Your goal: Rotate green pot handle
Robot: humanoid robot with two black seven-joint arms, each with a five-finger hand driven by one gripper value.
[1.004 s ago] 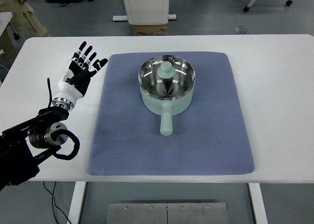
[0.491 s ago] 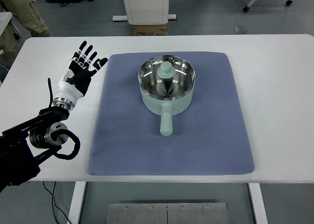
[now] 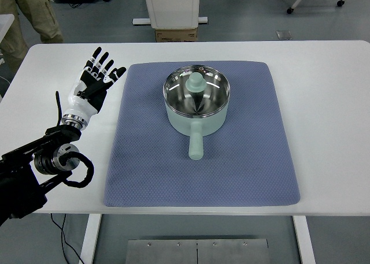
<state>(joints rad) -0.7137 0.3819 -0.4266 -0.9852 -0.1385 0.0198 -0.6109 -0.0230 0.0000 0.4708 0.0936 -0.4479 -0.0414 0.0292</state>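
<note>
Reaching in from the left edge, the black left arm (image 3: 34,171) lies over the white counter (image 3: 329,102), ending in the left robot hand (image 3: 95,85), whose fingers (image 3: 104,64) are spread and hold nothing. The hand is over the bare counter, left of the blue-grey mat (image 3: 231,171) and apart from it; whether it touches the surface cannot be told from this view. Behind it, at the upper left corner, a person's trouser legs (image 3: 32,12) show beyond the counter's far edge. The mat covers the middle of the counter. On its rear half stands the green pot (image 3: 196,116), upright, with a shiny steel inside. Its handle (image 3: 196,141) points straight toward the near edge of the counter and lies over the mat. A green knob-like piece (image 3: 196,84), the lid's knob, sits on top of the pot's glass lid. Beyond the counter's far edge stands a white cabinet (image 3: 171,4) with a cardboard box (image 3: 175,34) at its foot.
</note>
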